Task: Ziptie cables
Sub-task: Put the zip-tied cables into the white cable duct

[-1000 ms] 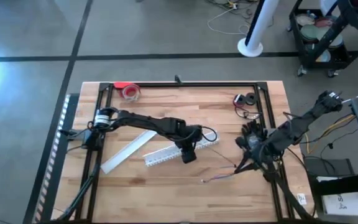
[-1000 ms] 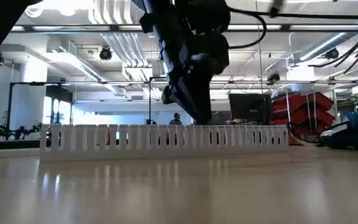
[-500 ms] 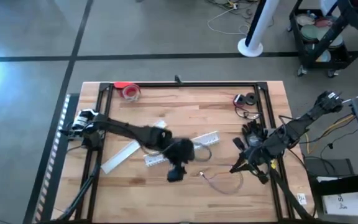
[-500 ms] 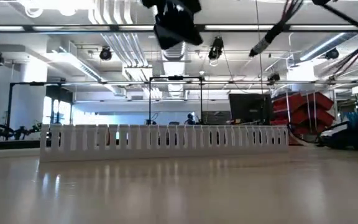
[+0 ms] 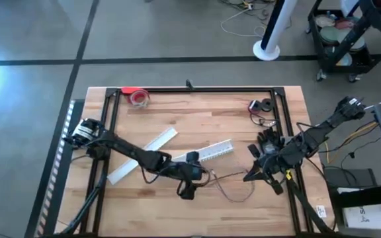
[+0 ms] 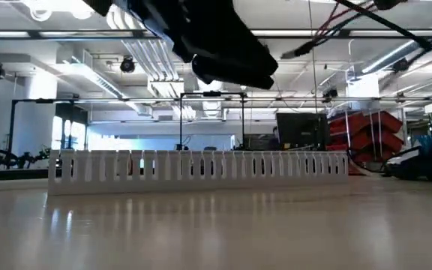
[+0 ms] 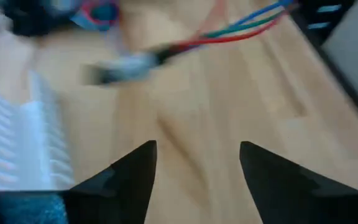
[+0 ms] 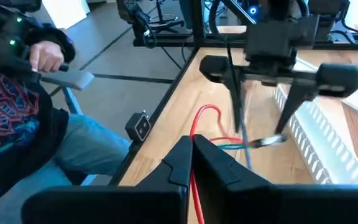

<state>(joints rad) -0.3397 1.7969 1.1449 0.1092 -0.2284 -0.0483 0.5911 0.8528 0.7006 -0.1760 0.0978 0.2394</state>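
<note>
Two pincers are at work on the cables (image 5: 233,188), but the task looks early: no tie shows around the wires in any view, so the binding itself seems still to be done. The cables lie loosely curved on the wooden surface (image 5: 177,112), near its front edge, between the two arms. The right pincer (image 8: 193,144) has its fingers pressed together on one end of the wires, a red strand running out from between them in its wrist view. The left pincer (image 5: 188,192) hovers just beside the other end, its fingers (image 7: 132,168) spread apart with bare wood between them; the red, green and blue strands and a small blurred connector (image 7: 120,65) lie ahead of it, not yet taken. My guess is that gathering the strands comes next, then the tie. Also on the surface lie a slotted white strip (image 5: 211,151), a flat white strip (image 5: 141,155), a red tape roll (image 5: 138,96) and a dark roll (image 5: 264,105) towards the far edge. Beyond it, a seated person (image 8: 17,118) holds a grey handle, and the low view shows an open workshop with ceiling lights and red shelving
</note>
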